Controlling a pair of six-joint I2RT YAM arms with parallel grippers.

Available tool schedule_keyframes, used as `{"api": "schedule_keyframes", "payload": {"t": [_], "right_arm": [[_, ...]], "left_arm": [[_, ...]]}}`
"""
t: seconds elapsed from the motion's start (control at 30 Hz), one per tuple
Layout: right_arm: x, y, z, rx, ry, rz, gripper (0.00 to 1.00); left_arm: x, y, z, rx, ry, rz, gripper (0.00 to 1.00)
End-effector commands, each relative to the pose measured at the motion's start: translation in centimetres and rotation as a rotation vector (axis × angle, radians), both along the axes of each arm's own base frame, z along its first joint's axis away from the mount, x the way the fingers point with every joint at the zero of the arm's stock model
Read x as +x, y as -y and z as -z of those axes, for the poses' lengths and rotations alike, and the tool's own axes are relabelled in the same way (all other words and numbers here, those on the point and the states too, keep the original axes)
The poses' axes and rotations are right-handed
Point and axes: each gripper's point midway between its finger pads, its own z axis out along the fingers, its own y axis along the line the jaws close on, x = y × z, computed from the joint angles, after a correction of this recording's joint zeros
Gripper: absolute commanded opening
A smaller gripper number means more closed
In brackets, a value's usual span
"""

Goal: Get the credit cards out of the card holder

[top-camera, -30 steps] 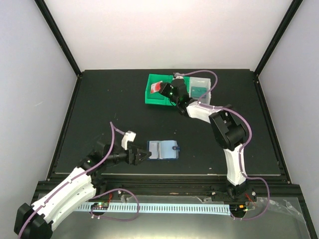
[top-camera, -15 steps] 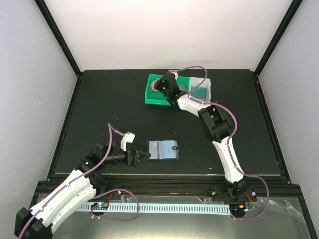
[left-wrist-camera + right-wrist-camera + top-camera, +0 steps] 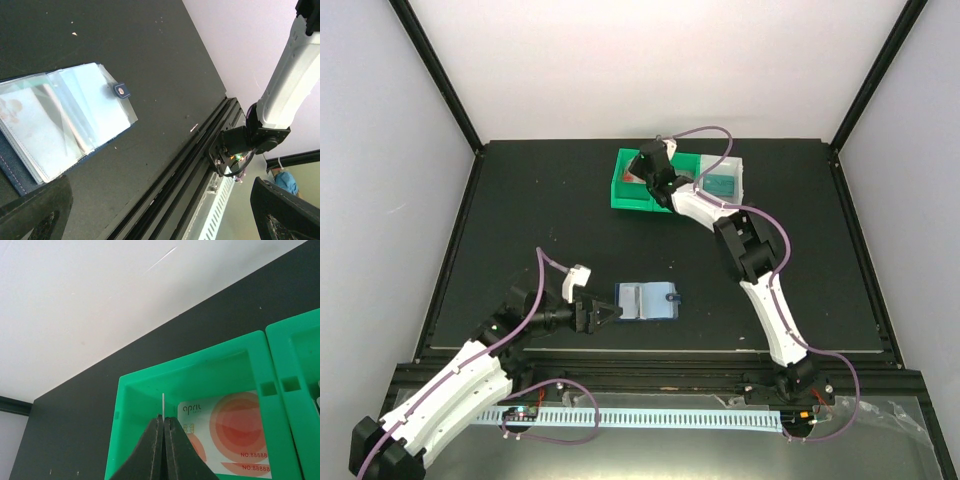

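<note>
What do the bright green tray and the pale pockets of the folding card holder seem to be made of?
Bright green tray: probably moulded plastic, smooth, given its even colour and rounded rim. Card holder pockets: likely clear flexible vinyl, glossy, with reflections and see-through layers.

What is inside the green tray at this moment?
A white card with red circles lies flat inside the green tray. The right gripper, shut on a thin edge-on card, hides the flat card's lower left part and the floor there.

I've got a green plastic bin (image 3: 632, 204) at the far side of the matte black table (image 3: 520, 230). A whitish translucent plastic bin (image 3: 740, 178) sits near its right.
</note>
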Motion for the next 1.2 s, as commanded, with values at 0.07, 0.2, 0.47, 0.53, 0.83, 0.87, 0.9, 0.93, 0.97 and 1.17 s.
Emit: {"api": "schedule_keyframes", "payload": {"t": [0.07, 0.2, 0.47, 0.53, 0.83, 0.87, 0.9, 0.93, 0.97, 1.17], "right_arm": [[0.8, 0.6, 1.3, -0.020, -0.008, 0.043, 0.02], [1.4, 0.5, 1.3, -0.029, -0.004, 0.047, 0.03], [1.5, 0.1, 1.0, -0.040, -0.013, 0.025, 0.19], [1.6, 0.1, 0.1, -0.034, 0.004, 0.026, 0.23], [1.8, 0.4, -5.7, -0.015, 0.068, -0.034, 0.31], [1.6, 0.5, -6.2, -0.018, 0.068, -0.046, 0.31], [1.4, 0.4, -6.7, -0.028, 0.074, -0.070, 0.32], [1.0, 0.2, -7.4, -0.040, 0.081, -0.105, 0.33], [0.5, 0.0, -7.8, -0.062, 0.079, -0.139, 0.35], [-4.2, 1.7, -9.7, -0.144, 0.058, -0.232, 0.37]], "left_arm": [[0.3, 0.3, -2.2, -0.054, 0.009, -0.009, 0.99], [0.1, 0.3, -2.1, -0.056, -0.007, -0.007, 0.99], [-0.4, 0.3, -2.7, -0.068, -0.025, 0.003, 0.99], [-0.4, 0.3, -2.8, -0.069, -0.025, -0.001, 0.99], [0.0, -0.1, -1.6, -0.005, -0.049, -0.024, 0.99], [0.1, -0.2, -1.5, 0.002, -0.051, -0.031, 0.99], [0.3, -0.3, -1.2, 0.013, -0.055, -0.040, 0.99], [0.5, -0.4, -0.9, 0.027, -0.060, -0.054, 0.99], [0.9, -0.5, -0.6, 0.047, -0.065, -0.073, 0.99], [2.8, -1.4, 0.1, 0.194, -0.053, -0.128, 0.99]]}}
